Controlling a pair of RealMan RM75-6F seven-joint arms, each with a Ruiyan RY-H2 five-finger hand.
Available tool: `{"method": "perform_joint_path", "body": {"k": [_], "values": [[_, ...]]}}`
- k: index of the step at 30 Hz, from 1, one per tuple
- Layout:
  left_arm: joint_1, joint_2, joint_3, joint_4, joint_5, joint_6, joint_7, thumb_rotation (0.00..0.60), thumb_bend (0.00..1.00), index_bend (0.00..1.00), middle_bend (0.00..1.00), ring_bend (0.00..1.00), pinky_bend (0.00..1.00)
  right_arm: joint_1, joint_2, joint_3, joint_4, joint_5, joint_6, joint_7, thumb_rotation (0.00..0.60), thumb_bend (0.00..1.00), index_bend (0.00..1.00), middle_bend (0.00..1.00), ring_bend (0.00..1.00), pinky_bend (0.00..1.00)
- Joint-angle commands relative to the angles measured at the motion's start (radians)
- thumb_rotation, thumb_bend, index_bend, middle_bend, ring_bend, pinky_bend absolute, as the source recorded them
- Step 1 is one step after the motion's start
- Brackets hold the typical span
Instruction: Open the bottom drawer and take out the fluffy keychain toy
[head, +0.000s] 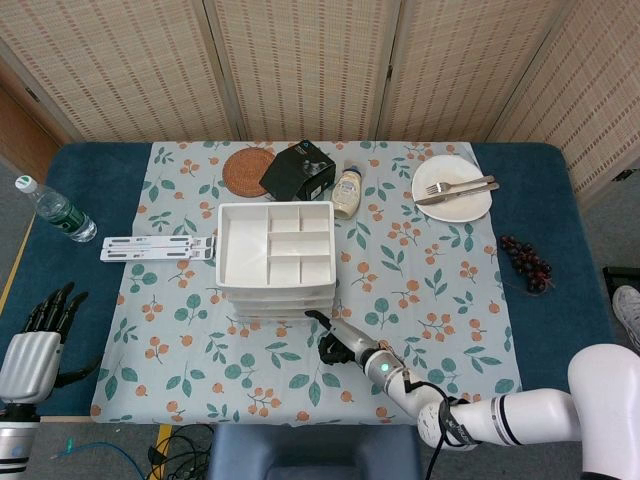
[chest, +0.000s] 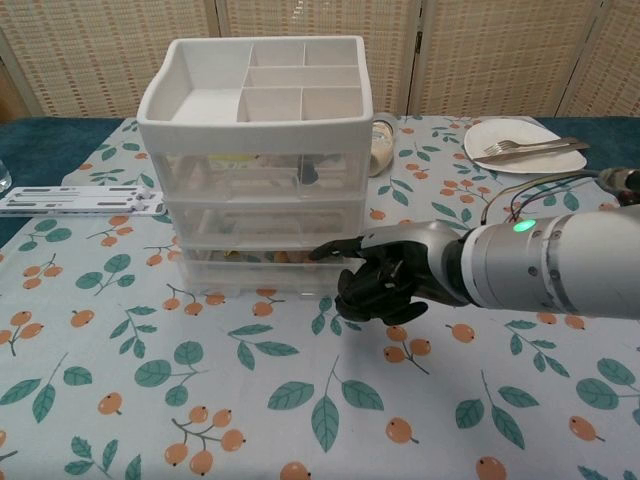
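The drawer unit (chest: 262, 160) stood on the bench (head: 80, 180), its bottom drawer slightly open, the others shut. The bottom drawer (chest: 262, 268) had been pulled out only a little, so the first step of the task was not yet done.

The right hand (chest: 385, 280) was at the near right corner of the unit, level with the bottom drawer. One finger reached out toward the drawer front; the others were curled in against the palm, holding nothing. Whether the fingertip touched the drawer front or stopped just short could not be told from either view.

The left hand (head: 40, 340) was well apart at the near left edge of the bench, fingers spread, holding nothing, and took no part.

The toy could not be made out. Some brownish shapes showed dimly through the translucent front of the bottom drawer, but they were too blurred to name. In my judgement it lay inside that drawer, unseen.

Assessment: the task was at its start. Left to do: hook the drawer front, draw it further toward the near edge, find the toy, lift it out.
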Motion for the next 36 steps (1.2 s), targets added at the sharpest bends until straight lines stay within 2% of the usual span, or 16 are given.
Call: {"method": "perform_joint_path", "body": {"k": [1, 7, 15, 36], "values": [[0.001, 0.0, 0.001, 0.0, -0.001, 0.0, 0.0, 0.6, 0.19, 0.09, 0.0, 0.03, 0.12, 0.003, -0.006, 0.006, 0.012, 0.012, -0.017, 0.0, 0.6, 0.92, 0.0, 0.76, 1.0, 1.0], [0.001, 0.0, 0.001, 0.001, 0.0, 0.001, -0.002, 0.6, 0.19, 0.09, 0.0, 0.03, 0.12, 0.004, -0.01, 0.01, 0.029, 0.03, -0.039, -0.004, 0.6, 0.92, 0.0, 0.76, 1.0, 1.0], [0.002, -0.002, 0.006, -0.004, 0.006, 0.0, 0.004, 0.6, 0.19, 0.09, 0.0, 0.03, 0.12, -0.006, 0.015, 0.011, 0.001, 0.031, -0.082, 0.008, 0.6, 0.92, 0.0, 0.76, 1.0, 1.0], [0.01, 0.005, 0.01, -0.008, 0.01, 0.01, 0.004, 0.6, 0.19, 0.09, 0.0, 0.03, 0.12, -0.025, 0.092, -0.031, -0.128, -0.037, -0.169, 0.043, 0.6, 0.92, 0.0, 0.76, 1.0, 1.0]]}}
